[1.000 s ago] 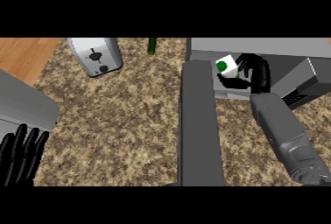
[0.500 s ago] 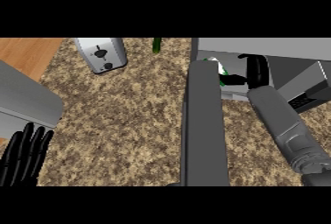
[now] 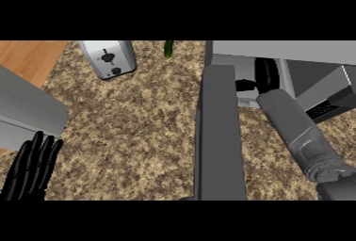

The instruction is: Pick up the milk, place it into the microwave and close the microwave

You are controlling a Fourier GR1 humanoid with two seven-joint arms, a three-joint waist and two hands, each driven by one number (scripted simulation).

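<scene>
No readable writing anywhere. The right hand (image 3: 264, 75) is inside the open microwave (image 3: 306, 70), its fingers hidden, so I can't tell their pose; the milk isn't visible from here. The microwave door (image 3: 221, 136) stands open across the speckled desk (image 3: 132, 122). Left hand (image 3: 31, 164) rests spread, fingers straight, at the lower left. A toaster (image 3: 108, 57) sits up top.
</scene>
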